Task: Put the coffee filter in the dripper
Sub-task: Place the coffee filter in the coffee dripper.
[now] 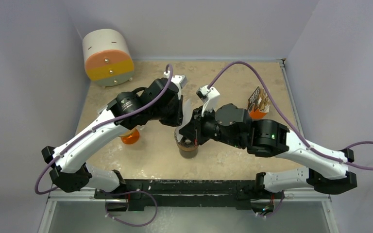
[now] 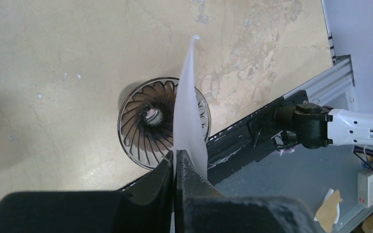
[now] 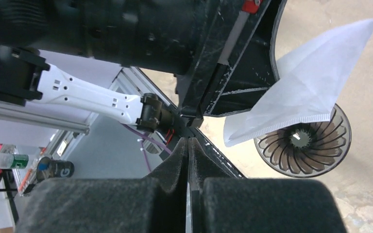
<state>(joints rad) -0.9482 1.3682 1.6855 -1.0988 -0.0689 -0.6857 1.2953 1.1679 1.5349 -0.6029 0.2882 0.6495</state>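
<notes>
The white-and-black left arm (image 1: 97, 131) and right arm (image 1: 301, 148) bend inward, their wrists nearly meeting ahead of the bases. The left gripper (image 2: 175, 154) pinches a white paper coffee filter (image 2: 188, 111) between black fingers (image 2: 156, 183). The right gripper (image 3: 188, 143) has its fingers pressed together, empty.

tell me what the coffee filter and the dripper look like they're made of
The coffee filter: thin white paper, matte; it looks faintly translucent and has a crimped seam along one edge.
The dripper: clear, dark-tinted glass or plastic, glossy; the tabletop shows through its ribbed wall, but the look cannot settle which.
</notes>
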